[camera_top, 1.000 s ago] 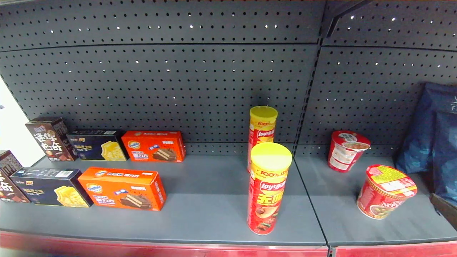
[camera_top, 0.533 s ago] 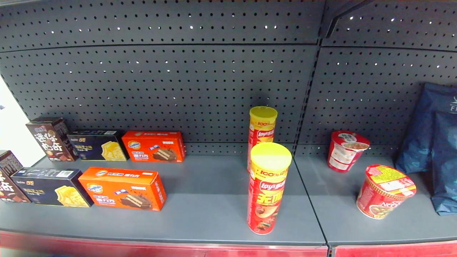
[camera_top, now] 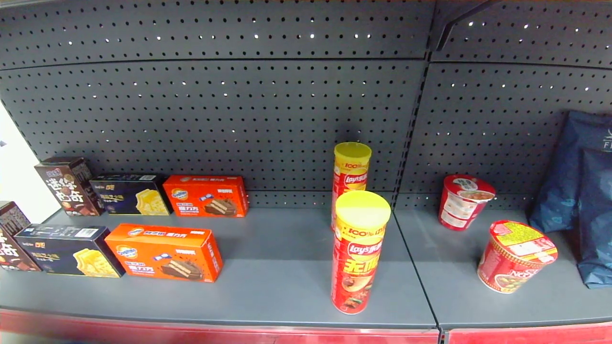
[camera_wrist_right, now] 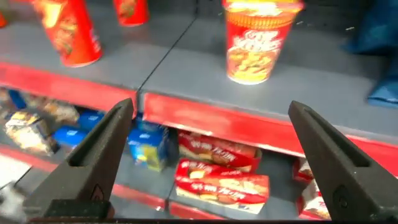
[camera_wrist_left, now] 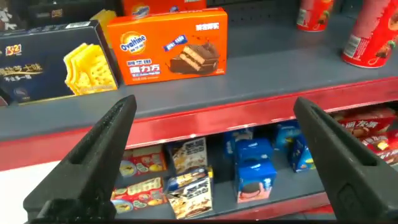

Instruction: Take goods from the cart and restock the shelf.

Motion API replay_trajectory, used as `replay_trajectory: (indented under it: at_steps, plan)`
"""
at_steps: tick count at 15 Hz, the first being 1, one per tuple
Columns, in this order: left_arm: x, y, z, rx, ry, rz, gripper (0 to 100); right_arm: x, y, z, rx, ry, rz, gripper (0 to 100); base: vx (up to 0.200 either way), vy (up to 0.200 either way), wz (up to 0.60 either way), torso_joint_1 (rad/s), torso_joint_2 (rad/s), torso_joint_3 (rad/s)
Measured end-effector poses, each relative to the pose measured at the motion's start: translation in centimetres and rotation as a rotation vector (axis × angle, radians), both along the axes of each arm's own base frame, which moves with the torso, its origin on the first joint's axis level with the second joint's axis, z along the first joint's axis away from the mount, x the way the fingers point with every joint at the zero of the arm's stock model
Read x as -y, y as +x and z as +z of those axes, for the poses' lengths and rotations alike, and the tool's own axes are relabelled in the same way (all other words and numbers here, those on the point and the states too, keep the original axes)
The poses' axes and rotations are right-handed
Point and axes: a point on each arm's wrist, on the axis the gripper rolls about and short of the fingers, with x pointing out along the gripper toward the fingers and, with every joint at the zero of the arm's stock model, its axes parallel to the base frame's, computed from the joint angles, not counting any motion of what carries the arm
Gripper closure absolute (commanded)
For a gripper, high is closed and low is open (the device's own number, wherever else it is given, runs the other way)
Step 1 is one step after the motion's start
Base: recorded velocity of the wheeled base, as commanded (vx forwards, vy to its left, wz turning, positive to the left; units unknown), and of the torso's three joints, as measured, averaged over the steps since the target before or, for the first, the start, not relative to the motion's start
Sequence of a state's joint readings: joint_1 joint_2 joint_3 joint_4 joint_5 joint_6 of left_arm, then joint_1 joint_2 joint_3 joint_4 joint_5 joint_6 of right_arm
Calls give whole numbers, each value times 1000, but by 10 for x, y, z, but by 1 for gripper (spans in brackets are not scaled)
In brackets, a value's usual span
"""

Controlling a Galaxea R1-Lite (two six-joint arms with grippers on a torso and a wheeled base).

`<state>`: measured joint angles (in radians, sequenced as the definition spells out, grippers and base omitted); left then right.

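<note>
Facing a grey shelf point(camera_top: 277, 277) with a pegboard point(camera_top: 215, 105) at its back. Holds the left gripper point(camera_wrist_left: 211, 162) out in front of the shelf's red edge point(camera_wrist_left: 249, 112), fingers spread wide apart with nothing between them. Holds the right gripper point(camera_wrist_right: 211, 155) before the same edge farther to the right, fingers likewise wide apart and empty. Finds the goods set out on the shelf in two rows, front and back. At the left: brown boxes point(camera_top: 67, 184), then dark blue boxes point(camera_top: 67, 251), then orange boxes point(camera_top: 165, 253), one of each kind in each row, close side by side. Near the middle: two chip cans point(camera_top: 358, 253) standing upright with yellow lids, one right behind the other, just left of the seam between the shelf boards. Right of the seam: two noodle cups point(camera_top: 514, 255) with lids on, one near the front, the other back near the pegboard, well apart from each other. At the far right: blue bags point(camera_top: 578, 191) leaning against the pegboard. Below the red edge, seen past the open fingers: blue packs point(camera_wrist_left: 255, 168) and red packs point(camera_wrist_right: 221, 180) on the level underneath
</note>
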<state>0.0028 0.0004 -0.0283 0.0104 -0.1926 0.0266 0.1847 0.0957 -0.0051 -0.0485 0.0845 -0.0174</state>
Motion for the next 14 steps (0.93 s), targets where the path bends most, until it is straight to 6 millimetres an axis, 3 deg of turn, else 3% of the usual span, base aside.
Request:
replay_trajectory:
  at_steps: [4,8,10,12,14]
  plan:
    - [-3,1,1,21,-54,113,0,1,0,1,8,33,-52,0,0,0,0,0,0,0]
    - [-3,2,0,35,-62,132,0,7,1,1,12,72,-338,0,0,0,0,0,0,0]
    - [-3,2,0,35,-59,132,0,7,1,1,8,82,-308,0,0,0,0,0,0,0]
    - [-3,2,0,35,-62,132,0,2,0,-1,-15,74,-109,0,0,0,0,0,0,0]
    - [-3,2,0,35,-63,132,0,1,0,-6,-54,20,-39,0,0,0,0,0,0,0]
